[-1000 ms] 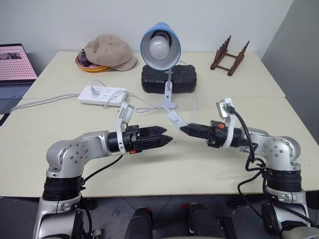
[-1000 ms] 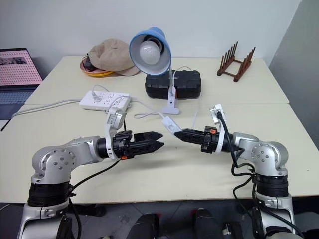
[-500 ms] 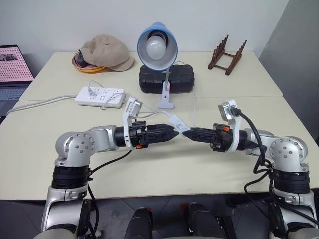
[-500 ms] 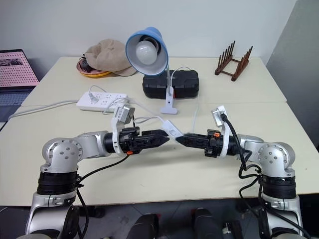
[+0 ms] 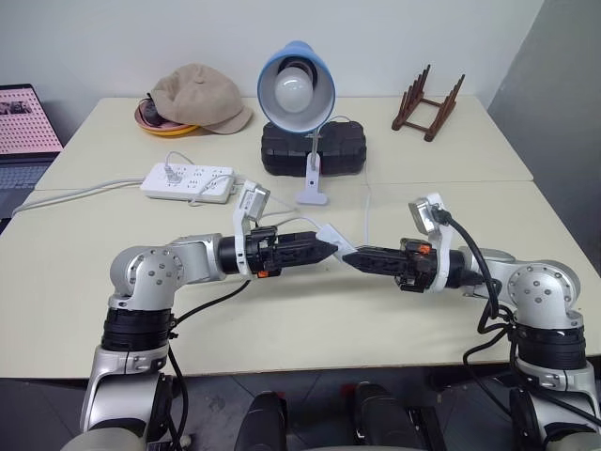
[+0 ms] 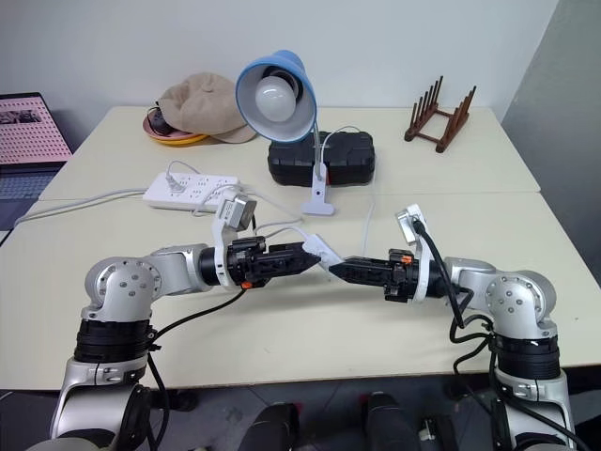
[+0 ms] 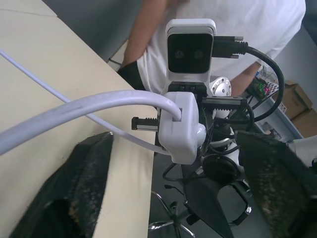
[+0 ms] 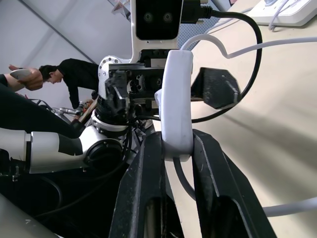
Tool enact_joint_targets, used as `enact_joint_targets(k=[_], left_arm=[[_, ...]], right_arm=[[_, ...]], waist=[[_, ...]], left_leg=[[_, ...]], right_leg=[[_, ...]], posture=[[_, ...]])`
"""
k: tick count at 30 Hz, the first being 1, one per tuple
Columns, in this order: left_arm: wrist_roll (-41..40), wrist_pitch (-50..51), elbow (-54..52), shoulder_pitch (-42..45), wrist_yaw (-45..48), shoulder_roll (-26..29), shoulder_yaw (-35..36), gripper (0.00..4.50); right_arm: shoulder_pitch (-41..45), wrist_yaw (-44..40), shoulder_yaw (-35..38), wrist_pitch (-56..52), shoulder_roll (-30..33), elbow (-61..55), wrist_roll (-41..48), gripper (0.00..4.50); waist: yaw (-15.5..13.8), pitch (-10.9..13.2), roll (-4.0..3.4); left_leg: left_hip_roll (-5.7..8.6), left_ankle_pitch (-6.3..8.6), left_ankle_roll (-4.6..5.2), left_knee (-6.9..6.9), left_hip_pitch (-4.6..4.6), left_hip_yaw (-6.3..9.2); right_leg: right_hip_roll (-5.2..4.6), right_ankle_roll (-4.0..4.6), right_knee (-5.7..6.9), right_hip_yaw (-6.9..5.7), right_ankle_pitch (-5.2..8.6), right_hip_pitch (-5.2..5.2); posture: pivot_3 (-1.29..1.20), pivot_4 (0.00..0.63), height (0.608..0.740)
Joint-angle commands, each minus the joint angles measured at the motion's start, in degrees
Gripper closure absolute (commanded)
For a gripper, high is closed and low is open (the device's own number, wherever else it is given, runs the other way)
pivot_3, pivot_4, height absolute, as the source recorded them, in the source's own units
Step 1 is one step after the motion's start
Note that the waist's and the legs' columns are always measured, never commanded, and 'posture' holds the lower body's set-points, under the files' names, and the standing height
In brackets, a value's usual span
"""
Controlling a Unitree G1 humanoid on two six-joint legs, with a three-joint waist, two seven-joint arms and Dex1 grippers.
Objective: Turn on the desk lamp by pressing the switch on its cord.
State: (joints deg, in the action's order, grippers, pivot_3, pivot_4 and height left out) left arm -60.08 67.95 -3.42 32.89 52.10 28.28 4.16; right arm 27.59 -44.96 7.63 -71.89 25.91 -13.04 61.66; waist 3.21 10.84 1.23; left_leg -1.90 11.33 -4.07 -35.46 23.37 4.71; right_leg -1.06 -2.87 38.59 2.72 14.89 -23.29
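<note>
Head views: right tool point(image 5: 349, 258) is clenched on one end of the switch point(image 5: 334, 237), holding it clear of the bench point(image 5: 282, 319) between the two arms. Left tool point(image 5: 329, 249) sits at the switch's other side, jaws apart around it, not yet squeezing. Desk lamp point(image 5: 298, 83) stands behind, bulb unlit.

Left wrist view: switch point(image 7: 181, 126) hangs centred between the two fingers point(image 7: 89, 183), cord point(image 7: 74, 111) running off one end.

Right wrist view: both fingers point(image 8: 148, 183) pinch the switch point(image 8: 177, 99) firmly.

Judgement: close the left tool squarely across the rocker face, slowly; keep the right grip rigid so the body cannot twist away.
</note>
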Motion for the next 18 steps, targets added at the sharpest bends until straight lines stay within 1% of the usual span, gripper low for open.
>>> enact_joint_targets(k=[1, 12, 15, 18], left_arm=[[-0.3, -1.1, -1.1, 0.5, 1.0, -0.1, 0.4, 1.57], [-0.4, -0.7, -1.7, 0.6, 0.5, -0.6, 0.5, 3.59], [-0.4, -0.5, -1.5, 0.7, 0.7, -0.4, 0.6, 3.87], [-0.6, -0.3, -1.5, 0.6, 0.7, -0.3, 0.7, 3.91]], right_arm=[[0.0, -0.4, -0.1, 0.7, 0.6, -2.5, 1.9, 4.12], [-0.1, 0.1, -1.2, 1.1, 0.1, -3.1, 2.1, 4.12], [-0.1, -0.1, -1.3, 1.2, 0.2, -3.1, 2.1, 4.12], [-0.2, -0.2, -1.3, 1.3, 0.5, -2.9, 2.3, 4.12]], waist=[[0.0, 0.0, 0.00], [0.0, 0.0, 0.00], [0.0, 0.0, 0.00], [0.0, 0.0, 0.00]], left_leg=[[0.00, 0.00, 0.00, 0.00, 0.00, 0.00], [0.00, 0.00, 0.00, 0.02, 0.02, 0.00], [0.00, 0.00, 0.00, 0.05, 0.03, 0.00], [0.00, 0.00, 0.00, 0.07, 0.03, 0.00]], right_leg=[[0.00, 0.00, 0.00, 0.00, 0.00, 0.00], [0.00, 0.00, -0.04, 0.00, 0.00, -0.01], [0.00, 0.00, -0.07, -0.01, 0.00, -0.02], [-0.01, 0.00, -0.10, -0.01, 0.00, -0.02]], posture=[[0.00, 0.150, 0.740], [0.00, 0.150, 0.740], [0.00, 0.150, 0.740], [0.00, 0.150, 0.740]])
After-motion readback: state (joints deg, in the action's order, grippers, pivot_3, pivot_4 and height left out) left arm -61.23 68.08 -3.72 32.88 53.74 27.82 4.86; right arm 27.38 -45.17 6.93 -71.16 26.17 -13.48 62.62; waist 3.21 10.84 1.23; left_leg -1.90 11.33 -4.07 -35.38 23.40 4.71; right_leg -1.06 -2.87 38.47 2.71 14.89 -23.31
